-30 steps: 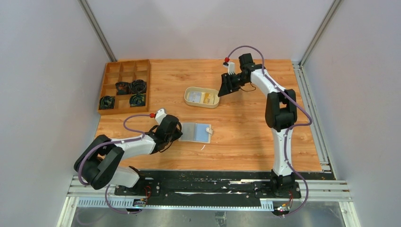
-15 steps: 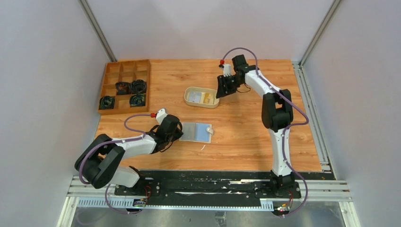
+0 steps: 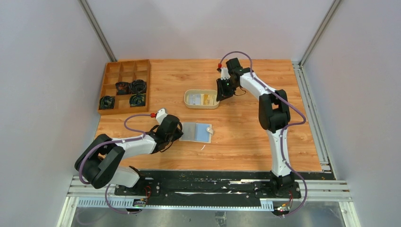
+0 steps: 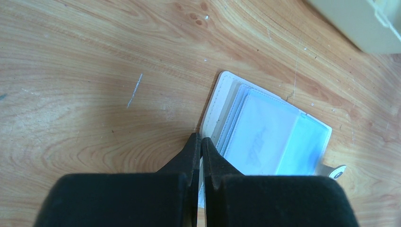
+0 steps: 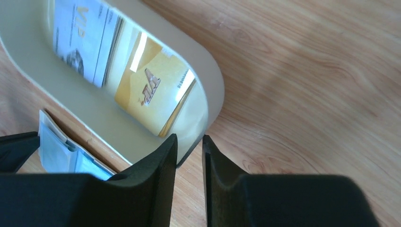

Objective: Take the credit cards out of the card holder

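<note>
The card holder [image 3: 196,132] lies open on the wood, pale blue pockets up, snap tab to the right. In the left wrist view the card holder [image 4: 269,137] shows a whitish card with faint print in a pocket. My left gripper [image 3: 178,132] is shut, and in its own view the left gripper [image 4: 199,138] has its tips resting at the holder's left edge. Credit cards, one whitish [image 5: 85,33] and one yellow [image 5: 151,90], lie in the oval cream tray [image 5: 208,80]. My right gripper [image 3: 220,94] hangs at the tray's right end; the right gripper [image 5: 190,142] is narrowly open and holds nothing.
A wooden compartment box [image 3: 124,85] with black coiled items stands at the back left. The oval tray [image 3: 187,100] sits mid-table behind the holder. Grey walls close in both sides, and a black rail runs along the near edge.
My right gripper has moved down at the tray's right end, and its jaws have narrowed. The left gripper and the card holder have stayed put.
</note>
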`<state>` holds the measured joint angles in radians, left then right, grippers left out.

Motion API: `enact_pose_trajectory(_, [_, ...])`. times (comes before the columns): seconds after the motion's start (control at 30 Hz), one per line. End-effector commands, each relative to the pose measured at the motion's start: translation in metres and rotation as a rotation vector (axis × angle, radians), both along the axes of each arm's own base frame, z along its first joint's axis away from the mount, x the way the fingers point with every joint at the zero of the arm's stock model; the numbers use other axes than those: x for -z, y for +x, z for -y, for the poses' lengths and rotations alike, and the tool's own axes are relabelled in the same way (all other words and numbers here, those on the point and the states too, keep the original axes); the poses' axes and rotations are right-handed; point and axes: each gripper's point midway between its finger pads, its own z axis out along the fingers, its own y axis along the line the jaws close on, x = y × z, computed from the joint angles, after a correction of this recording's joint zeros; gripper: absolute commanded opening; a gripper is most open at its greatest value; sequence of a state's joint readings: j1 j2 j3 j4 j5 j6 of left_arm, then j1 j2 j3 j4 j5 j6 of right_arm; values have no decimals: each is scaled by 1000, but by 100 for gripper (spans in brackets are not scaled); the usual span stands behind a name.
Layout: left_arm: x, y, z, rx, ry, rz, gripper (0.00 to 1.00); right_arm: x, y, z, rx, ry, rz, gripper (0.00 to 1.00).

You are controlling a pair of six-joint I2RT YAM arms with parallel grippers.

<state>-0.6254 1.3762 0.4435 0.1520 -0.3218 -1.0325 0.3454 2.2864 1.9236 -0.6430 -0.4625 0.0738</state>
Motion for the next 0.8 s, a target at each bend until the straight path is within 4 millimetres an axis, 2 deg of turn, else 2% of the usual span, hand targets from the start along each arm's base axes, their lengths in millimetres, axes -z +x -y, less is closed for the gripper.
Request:
enact_pose_trajectory(0.0, [35,-36,-19,24,100,-137,0,7,-7,9,24,-75,-19,23])
enact_pose_trajectory(0.13, [35,-37,-20,25,100,-135,0,2,-8,13,11,-94,-8,17])
enact_pose_trajectory(0.3, [36,-38,-19,28,98,-139,0,0,-13,20,11,-122,-13,16])
enact_pose_trajectory(0.5, [32,-37,-19,28,88,-127,0,5,-29,32,88,-159,-58,15])
enact_pose_trajectory(0.77, [27,-36,-16,27,69,-114,0,20,-59,44,279,-173,-140,13])
